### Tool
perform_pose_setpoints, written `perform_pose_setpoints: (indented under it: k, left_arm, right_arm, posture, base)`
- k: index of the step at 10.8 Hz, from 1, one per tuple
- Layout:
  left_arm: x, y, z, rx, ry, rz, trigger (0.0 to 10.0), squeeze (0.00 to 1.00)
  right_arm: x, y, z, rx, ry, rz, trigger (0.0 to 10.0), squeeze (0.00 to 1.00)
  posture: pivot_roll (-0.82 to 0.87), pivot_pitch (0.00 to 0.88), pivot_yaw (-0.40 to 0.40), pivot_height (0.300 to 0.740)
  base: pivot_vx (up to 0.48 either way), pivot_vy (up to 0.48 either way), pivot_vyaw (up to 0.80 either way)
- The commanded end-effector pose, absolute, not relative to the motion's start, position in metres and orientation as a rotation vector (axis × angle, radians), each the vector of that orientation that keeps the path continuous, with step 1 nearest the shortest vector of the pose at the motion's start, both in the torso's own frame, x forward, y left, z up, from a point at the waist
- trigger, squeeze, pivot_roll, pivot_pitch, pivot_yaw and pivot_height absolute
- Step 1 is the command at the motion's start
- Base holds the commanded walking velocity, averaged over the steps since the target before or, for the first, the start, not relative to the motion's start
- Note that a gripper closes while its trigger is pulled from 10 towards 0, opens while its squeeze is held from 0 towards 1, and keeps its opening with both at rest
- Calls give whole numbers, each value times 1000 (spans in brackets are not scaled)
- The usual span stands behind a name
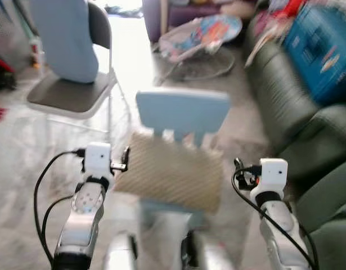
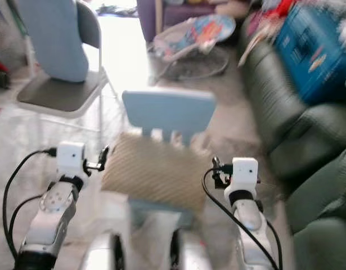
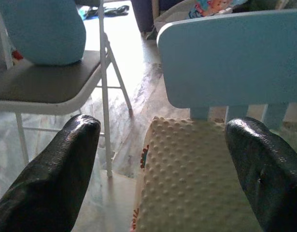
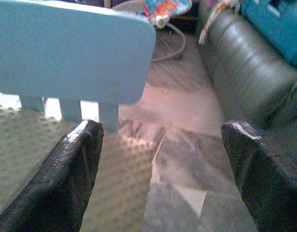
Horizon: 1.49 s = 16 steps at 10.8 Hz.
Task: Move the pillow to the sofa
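Nearest, the left gripper (image 3: 158, 169) and right gripper (image 4: 160, 169) are both raised with fingers spread wide and nothing between them, the left at the pillow's 9 o'clock edge, the right at its 3 o'clock edge. The beige dimpled pillow (image 1: 171, 173) lies on the seat of a small light-blue chair (image 1: 183, 111), against its backrest. Farther off, at 10 o'clock, stands a grey folding chair (image 1: 71, 95); the dark green sofa (image 1: 285, 95) runs along 2 o'clock. As I judge it, the task is barely begun: gripping, lifting and carrying all remain.
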<state>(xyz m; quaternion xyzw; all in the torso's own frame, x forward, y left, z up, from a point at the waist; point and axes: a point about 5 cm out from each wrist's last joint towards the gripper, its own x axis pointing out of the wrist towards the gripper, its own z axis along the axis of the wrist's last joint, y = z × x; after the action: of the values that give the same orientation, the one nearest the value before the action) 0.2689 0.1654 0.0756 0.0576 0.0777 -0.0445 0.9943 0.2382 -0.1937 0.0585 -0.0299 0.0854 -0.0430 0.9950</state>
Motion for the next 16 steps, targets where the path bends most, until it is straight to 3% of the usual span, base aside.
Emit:
perform_pose_setpoints:
  k: [1, 9, 12, 14, 16]
  left_arm:
    - [271, 164, 80, 145, 149, -116, 10000, 0]
    - [258, 176, 79, 184, 140, -62, 10000, 0]
    - [247, 173, 75, 218, 162, -96, 10000, 0]
    - [257, 174, 83, 219, 139, -77, 10000, 0]
    - [262, 180, 88, 234, 127, -62, 10000, 0]
  right_arm:
    - [236, -200, 60, -49, 160, -126, 10000, 0]
    - [245, -193, 74, -36, 157, -38, 10000, 0]
    - [244, -190, 79, -21, 147, -29, 10000, 0]
    - [246, -189, 81, -6, 141, -25, 10000, 0]
    - [247, -189, 82, -6, 143, -21, 10000, 0]
  posture:
    - [-22, 125, 32, 660]
    - [1, 158, -84, 660]
    - [-20, 186, -61, 625]
    - [-20, 198, -60, 590]
    - [-19, 205, -62, 590]
  base:
    - [0, 0, 0]
    - [0, 0, 0]
    - [0, 0, 0]
    - [0, 0, 0]
    - [0, 0, 0]
